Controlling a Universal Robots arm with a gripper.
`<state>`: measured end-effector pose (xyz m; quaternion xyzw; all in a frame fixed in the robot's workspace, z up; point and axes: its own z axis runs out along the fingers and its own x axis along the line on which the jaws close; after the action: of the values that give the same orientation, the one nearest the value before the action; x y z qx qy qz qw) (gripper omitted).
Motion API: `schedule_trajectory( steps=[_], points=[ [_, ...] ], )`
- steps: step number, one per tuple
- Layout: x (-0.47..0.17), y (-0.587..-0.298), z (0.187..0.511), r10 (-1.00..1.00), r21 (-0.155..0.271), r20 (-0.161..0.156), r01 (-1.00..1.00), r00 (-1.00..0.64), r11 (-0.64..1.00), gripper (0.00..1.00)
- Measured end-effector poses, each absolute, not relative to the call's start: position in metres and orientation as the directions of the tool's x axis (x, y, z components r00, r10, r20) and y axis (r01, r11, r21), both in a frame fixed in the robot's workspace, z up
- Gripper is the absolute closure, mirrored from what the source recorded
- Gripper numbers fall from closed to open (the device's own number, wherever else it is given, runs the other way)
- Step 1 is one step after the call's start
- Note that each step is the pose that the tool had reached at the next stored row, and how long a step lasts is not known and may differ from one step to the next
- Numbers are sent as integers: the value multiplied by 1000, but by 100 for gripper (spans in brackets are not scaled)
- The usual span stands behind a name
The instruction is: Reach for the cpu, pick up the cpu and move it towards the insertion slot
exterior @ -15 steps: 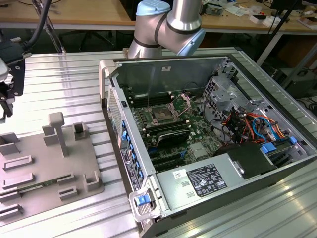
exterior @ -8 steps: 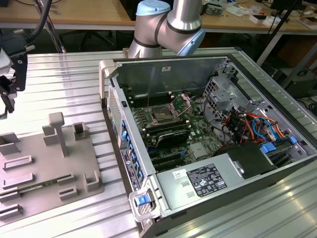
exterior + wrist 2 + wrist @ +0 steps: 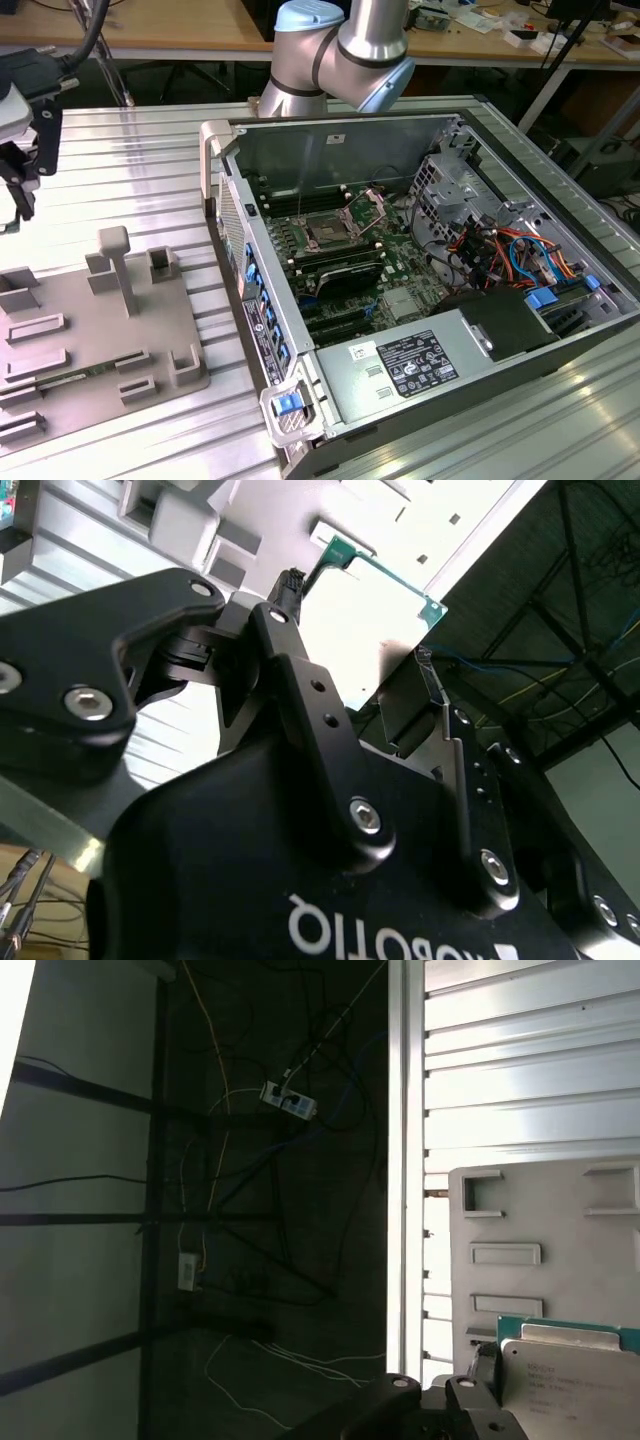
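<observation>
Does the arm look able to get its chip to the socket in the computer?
Probably yes: the gripper holds the chip, the case is open and the socket lies uncovered, its bracket raised.

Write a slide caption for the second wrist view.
The gripper holds the cpu between its fingers, with the grey tray behind it.

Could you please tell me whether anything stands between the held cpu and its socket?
Only the side wall of the computer case, which rises between the gripper holding the cpu and the socket. The case is open on top.
</observation>
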<state>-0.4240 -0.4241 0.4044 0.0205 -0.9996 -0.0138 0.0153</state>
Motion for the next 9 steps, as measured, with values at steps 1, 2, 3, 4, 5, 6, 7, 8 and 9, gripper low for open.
schedule_trajectory(
  steps=[1, 2, 3, 4, 5, 6, 7, 8, 9],
  points=[
    [-423, -424, 404, -41, 28, 30, -40, -999, 999, 45],
    [-422, -424, 404, -41, 28, 30, -40, -999, 999, 45],
    [-420, -424, 404, -41, 28, 30, -41, -999, 999, 45],
    [-420, -424, 404, -41, 28, 30, -40, -999, 999, 45],
    [-419, -424, 404, -41, 28, 30, -40, -999, 999, 45],
    [-418, -424, 404, -41, 28, 30, -41, -999, 999, 45],
    [-417, -424, 404, -41, 28, 30, -41, -999, 999, 45],
    [-416, -424, 404, -41, 28, 30, -41, -999, 999, 45],
    [-416, -424, 404, -41, 28, 30, -40, -999, 999, 45]
  ],
)
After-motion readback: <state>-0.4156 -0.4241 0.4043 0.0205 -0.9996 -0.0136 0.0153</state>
